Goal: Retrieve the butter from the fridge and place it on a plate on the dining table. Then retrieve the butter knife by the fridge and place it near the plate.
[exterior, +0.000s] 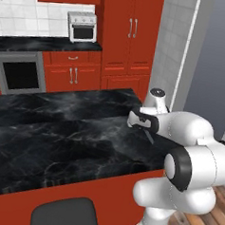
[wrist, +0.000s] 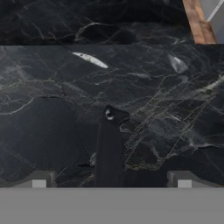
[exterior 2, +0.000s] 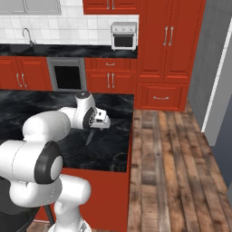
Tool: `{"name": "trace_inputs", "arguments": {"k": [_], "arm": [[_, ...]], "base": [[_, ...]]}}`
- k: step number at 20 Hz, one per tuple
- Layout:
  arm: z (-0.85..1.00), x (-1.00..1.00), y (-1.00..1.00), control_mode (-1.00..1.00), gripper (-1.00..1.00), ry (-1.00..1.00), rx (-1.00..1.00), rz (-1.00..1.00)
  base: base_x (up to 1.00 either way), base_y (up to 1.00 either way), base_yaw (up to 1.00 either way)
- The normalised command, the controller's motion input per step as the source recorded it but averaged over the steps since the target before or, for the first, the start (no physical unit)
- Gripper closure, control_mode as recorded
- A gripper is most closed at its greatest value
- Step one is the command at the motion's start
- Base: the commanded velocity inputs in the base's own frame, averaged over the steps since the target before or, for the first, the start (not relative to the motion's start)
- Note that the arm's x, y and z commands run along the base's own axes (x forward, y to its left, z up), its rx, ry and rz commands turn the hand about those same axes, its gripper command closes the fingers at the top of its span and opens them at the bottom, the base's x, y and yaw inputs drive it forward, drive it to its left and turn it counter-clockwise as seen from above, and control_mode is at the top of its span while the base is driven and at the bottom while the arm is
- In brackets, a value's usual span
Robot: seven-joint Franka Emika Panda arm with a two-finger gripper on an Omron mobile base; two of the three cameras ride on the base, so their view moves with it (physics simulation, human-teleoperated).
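Over the right end of the dining table, the gripper hangs just above the black, white-veined marble with its jaws spread wide and the butter knife's black handle between them. From the hand view the two fingertips stand far apart at the bottom, and the knife's slim, dark handle shows between them.

The arm is folded up tight. The shoulder and elbow bulge close to the base, the forearm reaches a short way forward, and the wrist is bent so the hand looks down and slightly ahead at the table. It looks like a reaching pose, not a travelling one.

Off to the right, across the wooden floor, stands a tall grey front with a long pale vertical strip, which I take for the fridge. Its door looks shut, and going by the task the butter should be inside, behind that door.

I expect the butter to be light and small, soft enough to dent under a hard squeeze, and greasy enough to slide. I would pinch it gently across its two long sides near the middle, with the jaws square to the stick.
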Motion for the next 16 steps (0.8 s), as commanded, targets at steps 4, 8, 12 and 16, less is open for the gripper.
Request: {"name": "trace_inputs", "arguments": {"k": [4, 8, 12, 16], "arm": [[-0.01, 0.0, 0.0, -1.0, -1.0, 0.0, 0.0, 0.0], [-0.08, 0.0, 0.0, -1.0, 1.0, 0.0, 0.0, 0.0], [-0.05, 0.0, 0.0, -1.0, 1.0, 0.0, 0.0, 0.0], [-0.04, 0.0, 0.0, -1.0, 1.0, 0.0, 0.0, 0.0]], "base": [[0.0, 0.0, 0.0], [0.0, 0.0, 0.0], [0.0, 0.0, 0.0], [0.0, 0.0, 0.0]]}}
